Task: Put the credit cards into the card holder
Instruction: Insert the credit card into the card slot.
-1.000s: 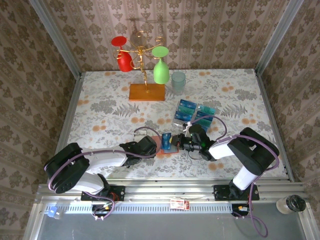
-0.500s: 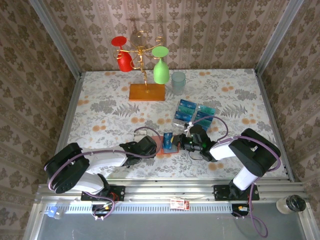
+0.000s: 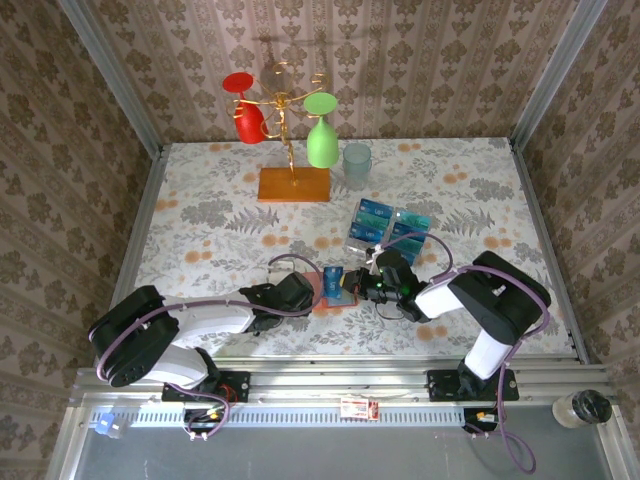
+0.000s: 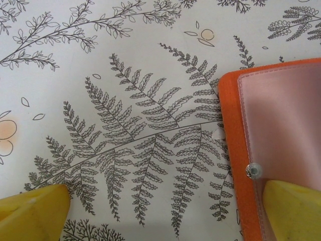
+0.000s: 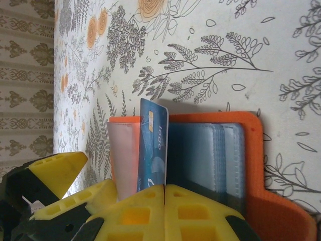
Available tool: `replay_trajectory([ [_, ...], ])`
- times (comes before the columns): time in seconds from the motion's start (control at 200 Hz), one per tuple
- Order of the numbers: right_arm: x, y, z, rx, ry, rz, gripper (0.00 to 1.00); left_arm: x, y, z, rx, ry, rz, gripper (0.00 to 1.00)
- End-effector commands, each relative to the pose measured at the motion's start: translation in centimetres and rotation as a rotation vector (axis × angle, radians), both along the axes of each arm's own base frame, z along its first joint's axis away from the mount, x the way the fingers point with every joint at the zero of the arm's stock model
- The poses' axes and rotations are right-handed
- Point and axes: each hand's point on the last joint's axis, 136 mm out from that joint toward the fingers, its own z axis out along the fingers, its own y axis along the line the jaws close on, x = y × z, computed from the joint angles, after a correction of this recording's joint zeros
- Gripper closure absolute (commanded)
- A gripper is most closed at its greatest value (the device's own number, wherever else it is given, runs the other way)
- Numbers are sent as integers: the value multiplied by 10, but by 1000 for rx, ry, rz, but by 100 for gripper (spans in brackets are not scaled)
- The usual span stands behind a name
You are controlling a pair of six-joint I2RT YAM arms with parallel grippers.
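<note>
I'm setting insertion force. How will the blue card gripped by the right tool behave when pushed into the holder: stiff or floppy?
The blue card stands straight from the shut right tool with no visible bow, so it is probably stiff. Its glossy face may slip in the grip. It looks thin, so it is likely light.

White arms (image 3: pixel 215 320), black joints (image 3: pixel 130 345), purple cables (image 3: pixel 287 259), yellow fingers (image 4: pixel 35 211)

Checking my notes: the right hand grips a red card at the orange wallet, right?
No, the card is blue, not red; the right wrist view shows it. The right hand does grip it at the orange wallet.
</note>
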Motion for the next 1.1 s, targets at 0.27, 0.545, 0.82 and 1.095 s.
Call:
replay_trajectory([
  [0.27,-6,9,0,22,-1,59,100,-2,3,-2,14,4,18,0],
  [0.545,-12,6,-3,14,11,69,100,2,6,10,13,-20,21,0],
  [0.82,-12,5,-3,8,12,62,100,11,-2,37,-35,-72,7,0],
  [1.095,-12,4,-3,6,16,62,100,8,-10,19,-6,-24,-14,0],
])
